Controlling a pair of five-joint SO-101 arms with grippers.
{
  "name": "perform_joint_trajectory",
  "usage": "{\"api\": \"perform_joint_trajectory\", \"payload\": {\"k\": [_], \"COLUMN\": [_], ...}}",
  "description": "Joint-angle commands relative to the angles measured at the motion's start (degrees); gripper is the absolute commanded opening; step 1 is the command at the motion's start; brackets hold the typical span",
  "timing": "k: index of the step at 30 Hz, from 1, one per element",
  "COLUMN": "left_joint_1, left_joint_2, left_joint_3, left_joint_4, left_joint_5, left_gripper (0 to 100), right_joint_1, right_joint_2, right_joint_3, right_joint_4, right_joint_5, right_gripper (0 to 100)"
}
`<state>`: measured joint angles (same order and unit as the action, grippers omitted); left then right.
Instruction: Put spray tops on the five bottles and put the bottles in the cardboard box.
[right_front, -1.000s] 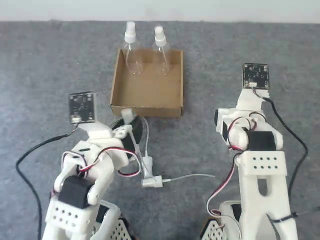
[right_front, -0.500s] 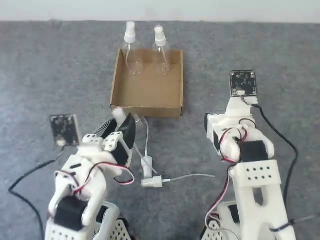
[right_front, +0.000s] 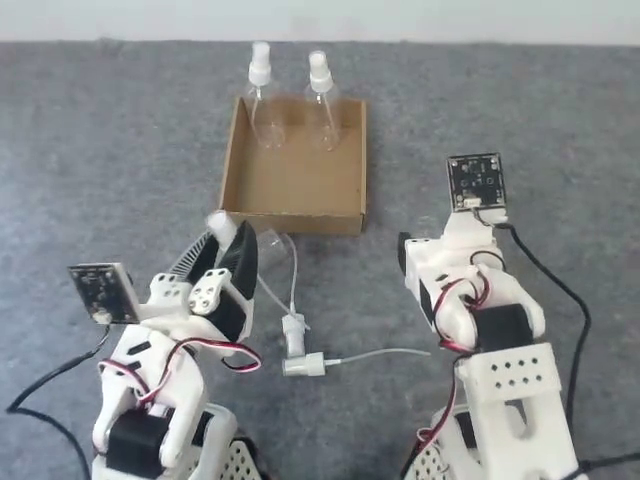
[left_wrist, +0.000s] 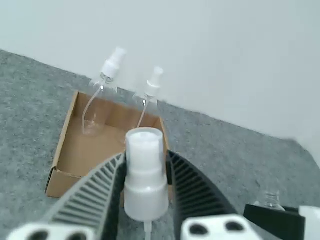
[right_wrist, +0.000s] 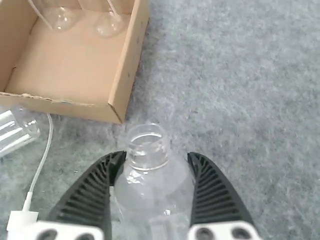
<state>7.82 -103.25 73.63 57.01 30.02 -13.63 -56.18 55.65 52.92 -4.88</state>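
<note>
High view: the cardboard box (right_front: 293, 190) holds two capped bottles (right_front: 266, 122) against its far wall. Near its front wall, the right gripper (right_wrist: 156, 159) clamps an uncapped bottle (right_wrist: 146, 145) by the body, presumably keeping the mouth free for the spray top (left_wrist: 145, 150) pinched in the left gripper (left_wrist: 145, 167).

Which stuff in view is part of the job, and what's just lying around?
Job:
cardboard box
two capped bottles inside it
spray top in left gripper
open bottle in right gripper
two loose spray tops
lying bottle beside the box

Lying about:
grey mat
arm cables
</note>
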Motion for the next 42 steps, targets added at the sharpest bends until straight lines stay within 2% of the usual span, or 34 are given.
{"api": "perform_joint_trajectory", "payload": {"k": [1, 12, 21, 26, 42], "left_joint_1": [-0.4, -1.4, -6.0, -6.3, -6.3], "left_joint_2": [-1.0, -1.0, -1.0, -1.0, -1.0], "left_joint_3": [-0.7, -0.7, -0.7, -0.8, -0.8], "left_joint_4": [-2.4, -10.6, -22.8, -26.9, -41.4], "left_joint_5": [0.4, 0.2, 0.1, 0.1, 0.0], "left_gripper": [1, 1, 1, 1, 1], "right_joint_1": [-1.7, -5.7, -8.5, -8.7, -15.3], "right_joint_2": [-3.3, -7.1, -7.5, -7.5, -7.1], "right_joint_3": [-0.3, 1.1, 1.1, 1.2, 1.2], "right_joint_4": [-1.5, -1.6, -2.0, -5.2, -15.4], "right_joint_5": [0.0, 0.0, 0.0, 0.0, 0.8], "right_gripper": [0.9, 0.9, 0.9, 0.9, 0.9]}}
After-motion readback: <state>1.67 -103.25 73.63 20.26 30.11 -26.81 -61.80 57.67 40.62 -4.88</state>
